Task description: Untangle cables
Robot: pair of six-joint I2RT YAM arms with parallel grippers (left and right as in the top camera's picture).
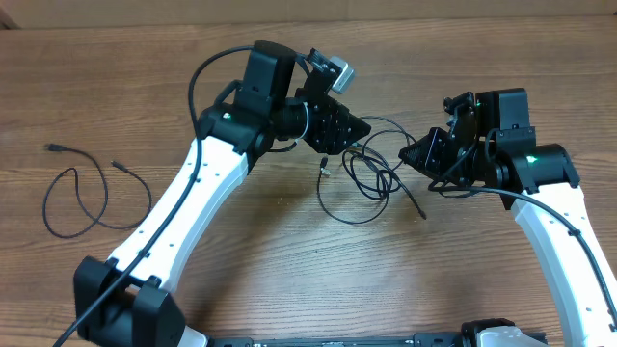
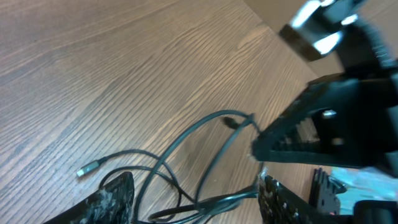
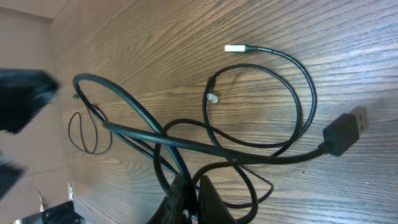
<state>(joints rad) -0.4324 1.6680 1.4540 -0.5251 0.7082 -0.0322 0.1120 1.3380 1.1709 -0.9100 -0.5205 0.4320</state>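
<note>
Cables (image 1: 371, 178) in loose tangle, long axis approx L-R

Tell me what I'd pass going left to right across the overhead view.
A loose black cable lying alone → left claw → tangled cables → right claw, shut on a strand of that tangle.

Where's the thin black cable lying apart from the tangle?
Overhead view: the thin black looped cable lies alone on the wooden table's left side, outside the left arm, away from the tangled black cables at centre.
</note>
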